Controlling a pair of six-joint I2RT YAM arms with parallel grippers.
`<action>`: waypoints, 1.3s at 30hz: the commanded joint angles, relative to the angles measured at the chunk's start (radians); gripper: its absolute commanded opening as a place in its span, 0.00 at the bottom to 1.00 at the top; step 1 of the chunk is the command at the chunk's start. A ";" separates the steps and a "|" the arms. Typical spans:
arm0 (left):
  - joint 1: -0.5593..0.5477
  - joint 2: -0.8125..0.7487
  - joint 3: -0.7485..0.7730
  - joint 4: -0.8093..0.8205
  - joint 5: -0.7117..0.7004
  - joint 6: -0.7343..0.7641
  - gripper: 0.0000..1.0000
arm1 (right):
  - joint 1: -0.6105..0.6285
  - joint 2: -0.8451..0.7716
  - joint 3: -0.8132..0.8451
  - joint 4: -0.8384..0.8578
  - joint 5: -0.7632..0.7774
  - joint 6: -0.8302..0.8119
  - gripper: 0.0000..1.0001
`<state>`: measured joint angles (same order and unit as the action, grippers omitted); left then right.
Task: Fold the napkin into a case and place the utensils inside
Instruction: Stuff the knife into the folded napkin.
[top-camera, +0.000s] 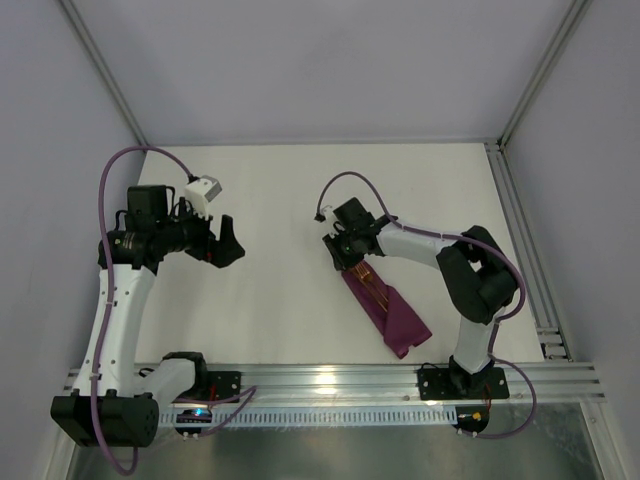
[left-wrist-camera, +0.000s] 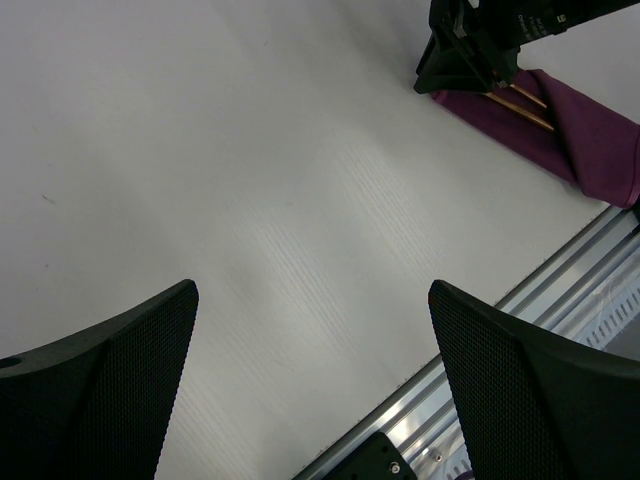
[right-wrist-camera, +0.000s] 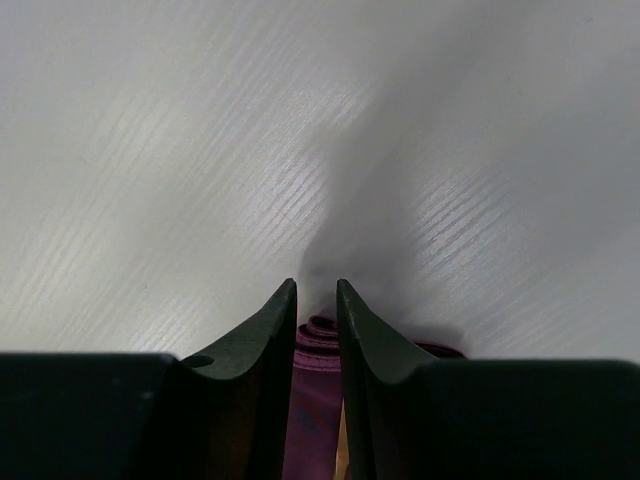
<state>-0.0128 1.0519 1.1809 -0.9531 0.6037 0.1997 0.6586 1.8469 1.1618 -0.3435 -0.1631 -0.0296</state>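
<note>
The case (top-camera: 392, 312) lies slantwise on the counter (top-camera: 280, 190), right of its middle, with the utensils (top-camera: 372, 283) showing copper at its upper end; my right pincer (top-camera: 343, 260) is still closing over the cloth of that end, I judge to steady the mouth around the tucked pieces. My left pincer (top-camera: 230, 245) hangs released, well apart to the left and out of the way; only the aluminium rail (top-camera: 350, 378) sits near the case's lower end, and nothing blocks me.

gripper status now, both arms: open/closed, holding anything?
Left gripper: open wide, holding nothing.
Right gripper: nearly shut, still closing at the end of the case, holding nothing yet.
</note>
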 joint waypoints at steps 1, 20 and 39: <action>0.001 0.000 -0.004 0.016 0.024 0.017 0.99 | -0.005 -0.009 0.035 0.009 0.025 -0.007 0.26; 0.001 -0.001 -0.006 0.014 0.021 0.018 0.99 | -0.033 0.022 0.075 -0.005 0.085 0.016 0.20; 0.001 -0.003 -0.009 0.017 0.016 0.020 0.99 | -0.028 -0.093 -0.047 -0.017 0.112 0.051 0.19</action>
<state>-0.0128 1.0519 1.1797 -0.9531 0.6033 0.2005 0.6262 1.8133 1.1202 -0.3492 -0.0837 -0.0013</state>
